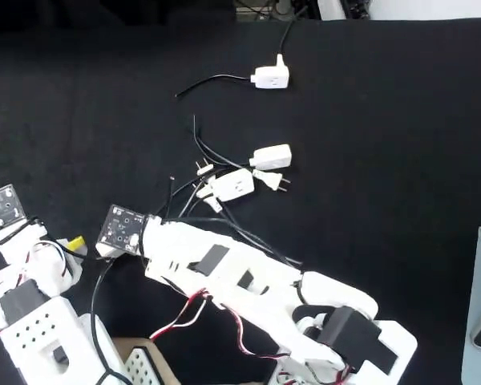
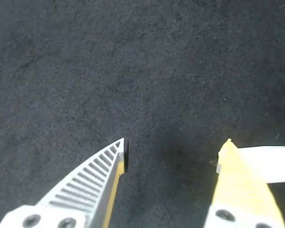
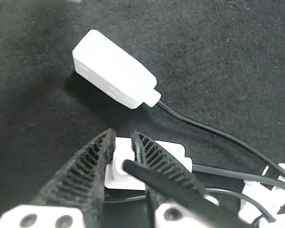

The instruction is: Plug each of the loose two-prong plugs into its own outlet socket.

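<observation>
White piece (image 3: 171,151) half-hidden in right pincer (image 3: 122,135)

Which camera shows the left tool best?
The left wrist view: both fingers of the left tool show close up, apart, over black cloth. The high view gives its yellow finger from above, small. The right wrist view faces a socket elsewhere.

White outlet socket (image 1: 270,78), black cable (image 1: 212,78), black speckled table (image 1: 385,120).
</observation>
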You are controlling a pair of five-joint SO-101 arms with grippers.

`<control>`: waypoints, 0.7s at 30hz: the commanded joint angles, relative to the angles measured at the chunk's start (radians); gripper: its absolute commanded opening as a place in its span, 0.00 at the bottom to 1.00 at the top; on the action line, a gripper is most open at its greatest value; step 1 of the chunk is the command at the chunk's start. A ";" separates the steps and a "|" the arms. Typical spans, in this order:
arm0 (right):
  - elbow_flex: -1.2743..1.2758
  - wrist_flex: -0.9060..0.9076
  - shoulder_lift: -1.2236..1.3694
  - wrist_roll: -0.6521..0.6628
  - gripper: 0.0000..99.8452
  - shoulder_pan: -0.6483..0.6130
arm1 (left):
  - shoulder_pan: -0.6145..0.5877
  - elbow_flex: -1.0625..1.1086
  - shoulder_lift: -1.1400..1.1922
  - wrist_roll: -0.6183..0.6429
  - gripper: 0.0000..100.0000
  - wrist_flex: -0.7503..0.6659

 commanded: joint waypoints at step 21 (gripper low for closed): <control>0.002 0.097 -0.360 0.031 0.01 0.157 | -0.004 0.008 -0.011 0.003 0.31 -0.018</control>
